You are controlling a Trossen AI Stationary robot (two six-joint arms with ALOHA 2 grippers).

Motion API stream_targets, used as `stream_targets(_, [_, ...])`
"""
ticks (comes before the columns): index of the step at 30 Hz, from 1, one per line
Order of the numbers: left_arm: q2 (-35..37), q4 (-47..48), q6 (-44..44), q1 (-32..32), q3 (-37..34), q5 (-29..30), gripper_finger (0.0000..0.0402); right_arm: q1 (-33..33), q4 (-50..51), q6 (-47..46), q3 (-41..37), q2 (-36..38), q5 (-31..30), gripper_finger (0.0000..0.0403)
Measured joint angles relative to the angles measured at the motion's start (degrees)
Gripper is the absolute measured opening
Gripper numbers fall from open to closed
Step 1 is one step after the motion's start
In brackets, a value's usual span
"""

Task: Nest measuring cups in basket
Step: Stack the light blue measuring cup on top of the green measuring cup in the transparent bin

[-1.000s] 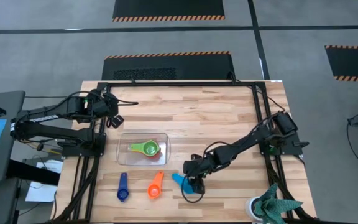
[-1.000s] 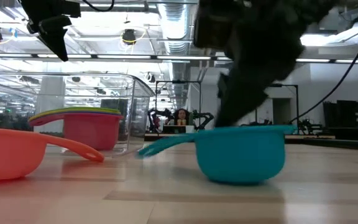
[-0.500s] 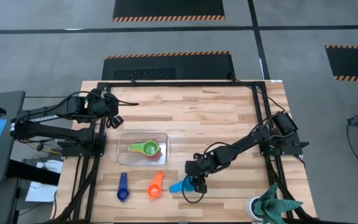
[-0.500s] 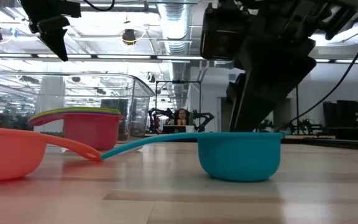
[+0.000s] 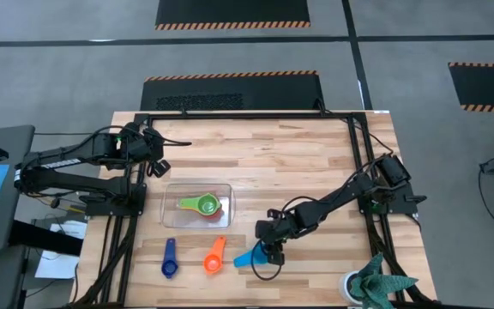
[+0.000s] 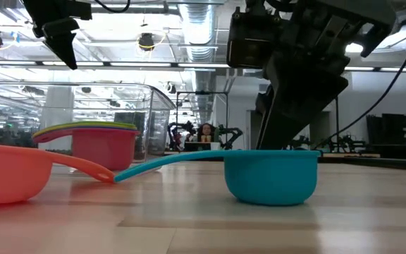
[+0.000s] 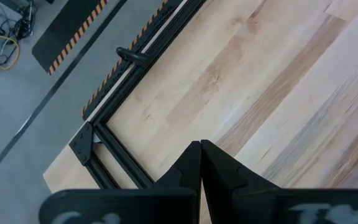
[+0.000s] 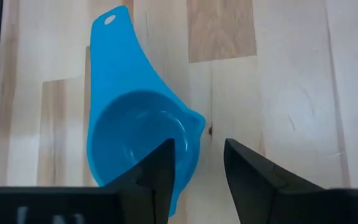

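**Light blue cup under the right gripper, three cups waiting outside the basket**

Light blue measuring cup (image 5: 249, 256) sits upright on the wooden table (image 5: 298, 163) near its front edge, bowl toward the right arm and flat handle pointing toward the orange cup (image 5: 214, 256). In the low view the handle tip of the light blue cup (image 6: 270, 175) reaches the end of the orange cup's (image 6: 13, 180) handle; whether they touch cannot be told. The right gripper (image 5: 270, 251) is directly over the bowl, its fingers (image 8: 160, 168) spread apart, one finger inside the bowl's rim and the other outside the wall; they are not pressed onto the plastic, and the cup rests flat on the wood.

The basket (image 5: 169, 193) stands left of centre, just behind the loose cups. Inside it lies a stack with the green cup (image 5: 204, 205) on top, yellow and red edges showing beneath. Seen level across the table, the clear basket wall (image 6: 146, 113) and the red cup (image 6: 104, 147) rise behind the orange handle, between the light blue cup and the far side.

A dark blue cup (image 5: 169, 258) lies left of the orange one, well apart from it.

The left gripper (image 5: 159, 166) hangs above bare wood just behind the basket's left corner, its fingers (image 7: 191, 168) pressed together on nothing. A potted plant (image 5: 374, 285) sits at the table's front right corner.
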State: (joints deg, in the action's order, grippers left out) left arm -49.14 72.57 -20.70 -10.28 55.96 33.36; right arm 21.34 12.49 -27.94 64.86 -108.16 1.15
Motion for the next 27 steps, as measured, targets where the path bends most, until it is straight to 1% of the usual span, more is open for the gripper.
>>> stream_targets(7, [0.0,-0.02,-0.01,0.0,0.0,-0.02,0.0,0.0,0.99,0.15,0.0,-0.01,-0.03,0.0148])
stream_targets(10, [0.0,-0.02,-0.02,0.0,0.0,-0.03,0.0,0.0,0.0,0.05,0.05,-1.88,0.04,0.0146])
stream_targets(12, [0.01,0.0,-0.01,0.02,0.0,-0.04,0.0,0.0,1.31,-0.06,-0.24,-2.1,0.16,0.0145])
stream_targets(14, [0.0,-0.04,-0.01,0.0,0.0,-0.04,0.0,0.0,-0.58,-0.55,0.91,-3.82,0.45,0.0143])
stream_targets(16, [0.02,-0.02,-0.03,0.02,0.0,-0.04,0.0,-0.16,0.64,-1.8,1.42,-3.81,0.61,0.0137])
stream_targets(19, [-0.05,-0.07,-0.01,0.0,0.0,-0.04,0.0,-0.65,0.79,-2.23,2.46,-3.93,0.54,0.0111])
stream_targets(23, [-0.04,-0.04,-0.02,0.01,0.0,-0.02,0.0,-1.67,1.41,-3.49,3.36,-3.85,0.53,0.0031])
stream_targets(24, [-0.02,-0.03,-0.03,0.02,0.0,-0.02,0.0,-1.69,1.97,-3.28,3.73,-3.85,0.57,0.0024])
stream_targets(27, [0.0,-0.04,-0.03,0.0,0.0,-0.02,0.0,-1.75,5.68,-3.51,5.54,-3.85,0.25,0.0025])
